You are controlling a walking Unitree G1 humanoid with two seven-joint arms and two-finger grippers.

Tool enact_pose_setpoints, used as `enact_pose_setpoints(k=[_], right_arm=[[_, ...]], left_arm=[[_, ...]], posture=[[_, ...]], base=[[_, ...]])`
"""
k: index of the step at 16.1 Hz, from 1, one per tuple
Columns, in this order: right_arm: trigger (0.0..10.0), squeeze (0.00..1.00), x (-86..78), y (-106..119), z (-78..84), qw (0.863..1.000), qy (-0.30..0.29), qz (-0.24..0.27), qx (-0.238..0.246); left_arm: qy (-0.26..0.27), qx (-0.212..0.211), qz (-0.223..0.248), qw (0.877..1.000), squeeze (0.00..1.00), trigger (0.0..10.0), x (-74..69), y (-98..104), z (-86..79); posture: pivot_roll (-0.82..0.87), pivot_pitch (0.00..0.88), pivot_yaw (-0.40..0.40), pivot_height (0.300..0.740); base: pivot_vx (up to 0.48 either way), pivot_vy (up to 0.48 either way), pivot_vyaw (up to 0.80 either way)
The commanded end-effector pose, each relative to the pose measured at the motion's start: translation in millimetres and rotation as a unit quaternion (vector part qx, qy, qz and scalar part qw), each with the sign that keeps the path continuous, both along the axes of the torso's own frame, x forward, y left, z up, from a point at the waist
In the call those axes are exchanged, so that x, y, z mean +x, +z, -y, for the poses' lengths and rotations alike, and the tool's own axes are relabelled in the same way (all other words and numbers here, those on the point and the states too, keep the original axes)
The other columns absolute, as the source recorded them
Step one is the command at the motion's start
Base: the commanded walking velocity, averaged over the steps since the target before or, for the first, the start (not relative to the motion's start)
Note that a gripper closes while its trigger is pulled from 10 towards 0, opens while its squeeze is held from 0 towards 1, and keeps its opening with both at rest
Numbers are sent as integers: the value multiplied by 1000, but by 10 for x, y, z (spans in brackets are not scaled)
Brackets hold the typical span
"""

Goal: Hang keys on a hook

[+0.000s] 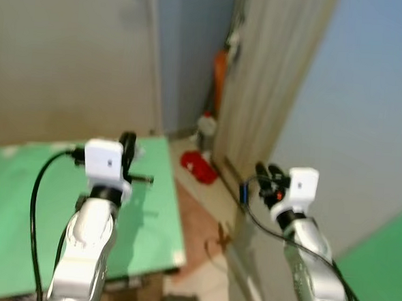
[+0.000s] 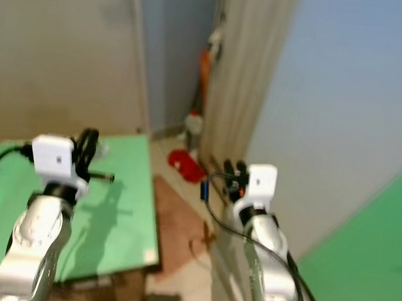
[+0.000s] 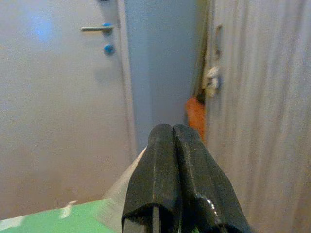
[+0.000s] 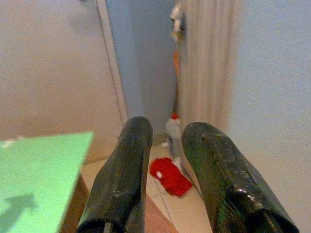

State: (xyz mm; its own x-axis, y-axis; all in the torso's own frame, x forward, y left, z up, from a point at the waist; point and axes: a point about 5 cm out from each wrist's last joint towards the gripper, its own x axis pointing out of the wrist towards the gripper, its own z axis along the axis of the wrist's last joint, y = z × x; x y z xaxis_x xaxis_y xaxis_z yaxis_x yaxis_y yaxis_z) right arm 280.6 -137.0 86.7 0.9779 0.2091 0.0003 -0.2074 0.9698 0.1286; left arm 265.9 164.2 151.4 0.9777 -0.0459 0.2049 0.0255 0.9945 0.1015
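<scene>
Nearest are the two silver arms, both raised forward. The left gripper [image 3: 173, 145] has its black fingers pressed together with no gap, pointing toward the grey door [image 1: 70, 54]; it hangs above the green table [image 1: 20, 201], which throws the arm's shadow. The right gripper [image 4: 165, 145] hovers past the table's edge, over the floor, its fingers parted by a narrow gap with nothing between them. Something small and red-and-blue shows at its wrist in the head views (too blurred to name).

I can't make out keys anywhere, so their long axis and heading cannot be told.

Farther on, a red object [image 4: 170, 177] lies on the tiles beside a white bottle [image 4: 173, 130]. Behind them an orange thing [image 3: 196, 114] leans in the corner beside a pale ribbed panel [image 1: 267, 79].
</scene>
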Motion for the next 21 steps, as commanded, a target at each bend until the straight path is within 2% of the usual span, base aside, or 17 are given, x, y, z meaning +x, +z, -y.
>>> enact_pose_setpoints(k=[1,2,11,15,18,21], right_arm=[[10000,0,-1,-21,-40,1000,7,-7,-1],[10000,0,-3,-26,-40,1000,8,-8,-2],[10000,0,8,-91,-39,1000,15,-24,-8],[10000,0,23,-120,-31,999,19,-33,-7],[10000,0,24,-142,-8,999,23,-40,-13],[10000,0,23,-161,0,999,25,-42,-18]], left_arm=[[3,0,-2,1000,0,0,0,-10,-27],[1,1,-1,1000,0,0,-1,-11,-22],[-15,25,1,1000,0,0,-13,-35,33],[-19,16,8,1000,0,0,-11,-10,77],[-18,-5,9,1000,0,0,-26,-17,98],[-16,-6,7,1000,0,0,-21,-29,103]], posture=[[3,0,2,740],[3,0,3,740],[11,0,-3,740],[23,0,-16,740],[20,0,-26,740],[16,0,-28,740]], base=[[0,-480,0],[0,-480,0],[0,0,0],[-412,0,0],[-361,319,0],[-206,349,0]])
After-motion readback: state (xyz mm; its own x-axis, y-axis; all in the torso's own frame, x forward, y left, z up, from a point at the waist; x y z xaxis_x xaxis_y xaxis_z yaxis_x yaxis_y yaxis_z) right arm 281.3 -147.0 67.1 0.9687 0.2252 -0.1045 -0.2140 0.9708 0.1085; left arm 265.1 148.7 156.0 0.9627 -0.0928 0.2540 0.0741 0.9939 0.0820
